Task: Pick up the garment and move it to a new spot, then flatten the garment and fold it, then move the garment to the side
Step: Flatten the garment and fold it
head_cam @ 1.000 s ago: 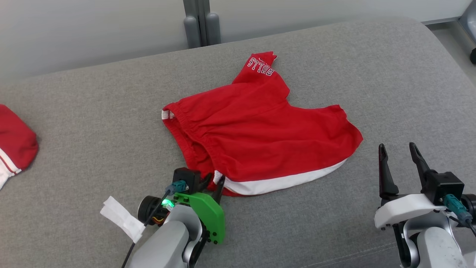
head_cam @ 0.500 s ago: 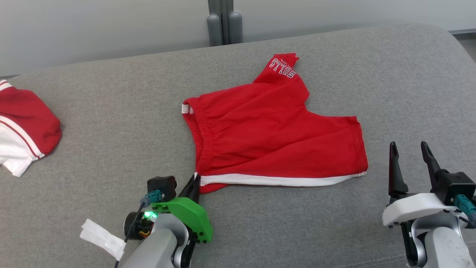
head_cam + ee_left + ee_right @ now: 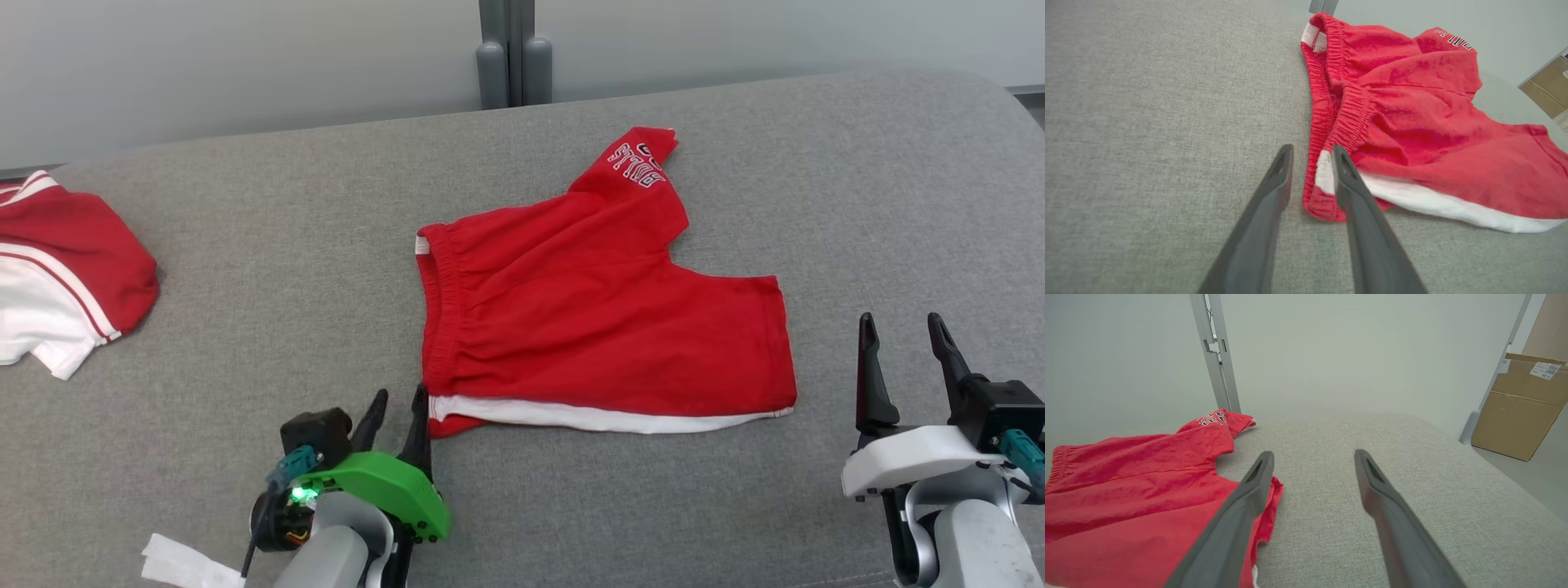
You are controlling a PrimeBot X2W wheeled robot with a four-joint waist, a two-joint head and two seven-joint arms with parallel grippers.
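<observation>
On the grey woven upholstered surface [image 3: 245,245], centre: red cotton shorts [image 3: 596,327] with a gathered elastic waistband and a white side stripe, lying mostly flat.
Orientation: waistband towards the robot's left, leg openings towards its right, white stripe along the near edge.
Far leg: angled up towards the back edge, with white lettering showing upside down.
Left gripper [image 3: 398,396]: jaws parted, nothing pinched. The tips are at the near-left corner of the shorts, where waistband meets stripe.
Left wrist view, fingers: one finger [image 3: 1349,183] crosses the end of the stripe, the other [image 3: 1278,175] is over bare upholstery just beside the hem. Contact with the cloth cannot be confirmed.
Right gripper [image 3: 898,320]: jaws wide apart and empty, to the right of the shorts and clear of the cloth, fingers pointing towards the far edge.
Second item: red-and-white garment [image 3: 65,269] at the far left of the surface, well apart from the shorts.
Background: grey metal post [image 3: 513,57] behind the surface; brown cardboard box [image 3: 1519,404] beyond its right end.
</observation>
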